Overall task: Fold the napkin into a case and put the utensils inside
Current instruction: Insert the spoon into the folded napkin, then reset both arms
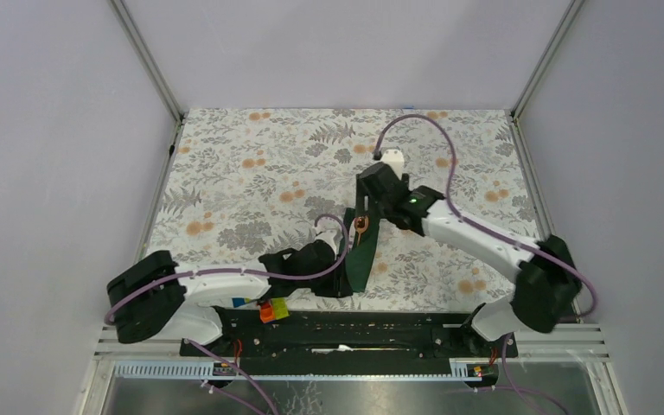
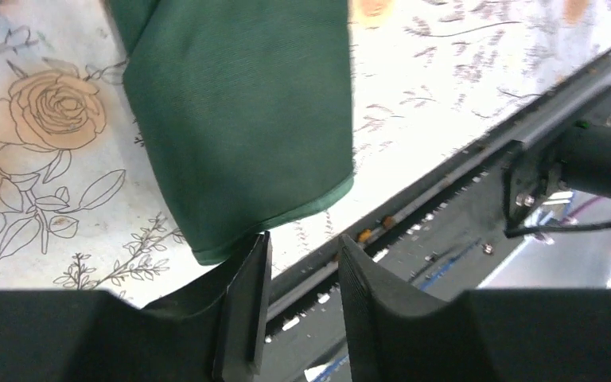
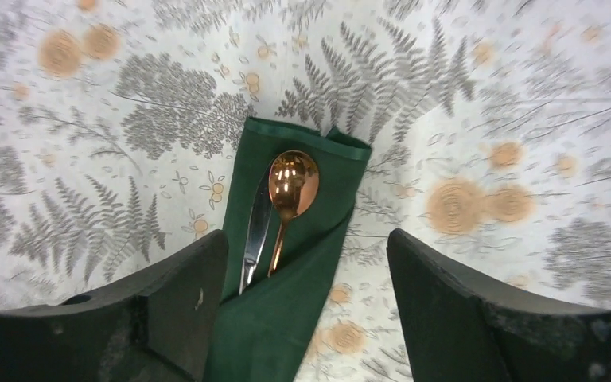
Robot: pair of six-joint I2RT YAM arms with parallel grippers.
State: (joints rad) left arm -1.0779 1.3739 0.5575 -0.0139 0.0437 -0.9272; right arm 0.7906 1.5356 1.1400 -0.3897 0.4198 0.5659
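Note:
The dark green napkin (image 1: 361,256) lies on the floral cover as a narrow folded case (image 3: 286,318). A copper spoon (image 3: 293,183) and a slim silver utensil (image 3: 258,227) sit with their handles tucked into its pocket and their heads showing on the cloth. My right gripper (image 3: 306,239) hovers over the case's far end (image 1: 365,207), open wide, with nothing between its fingers. My left gripper (image 2: 302,247) is at the case's near end (image 1: 342,278). Its jaws stand a little apart and empty, just short of the napkin's hem (image 2: 247,119).
A small cluster of colourful plastic blocks (image 1: 268,309) lies by the left arm near the table's front edge. The black metal rail (image 2: 445,199) of the arm mount runs along that edge, close in front of the napkin's near end. Grey walls enclose the table.

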